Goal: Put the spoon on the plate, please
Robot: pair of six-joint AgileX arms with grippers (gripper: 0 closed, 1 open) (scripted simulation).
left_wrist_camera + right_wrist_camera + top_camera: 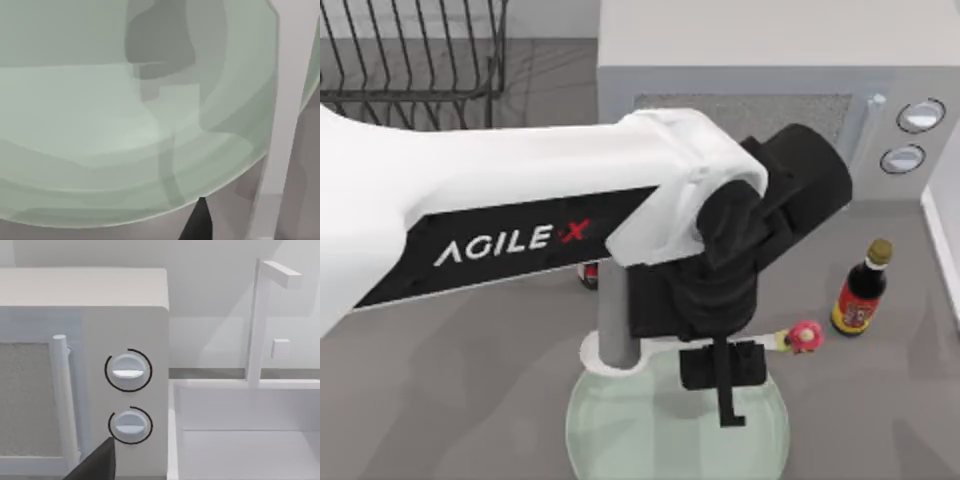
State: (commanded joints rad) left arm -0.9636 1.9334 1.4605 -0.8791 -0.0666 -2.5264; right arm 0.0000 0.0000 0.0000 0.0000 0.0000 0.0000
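Left gripper (725, 385) poised above the plate (620, 440), spoon (798, 338) at its far rim

The spoon lies across the plate's far edge, its long axis running roughly left to right, pink knob toward the table's right, near the soy sauce bottle (861, 290). I cannot tell whether the left gripper's fingers grip it or stand apart. The right arm looks parked facing the microwave (125, 390).

**Grey kitchen table with microwave, rack and sink**

The grey table (440, 400) carries a white microwave (770, 90) at twelve to one o'clock, with a vertical handle (61, 400) and two round knobs (128, 371). A black wire dish rack (415, 50) stands at eleven o'clock. Beside the microwave sits a white sink (245, 430) with a tall faucet (257, 320) before a pale wall (215, 290).
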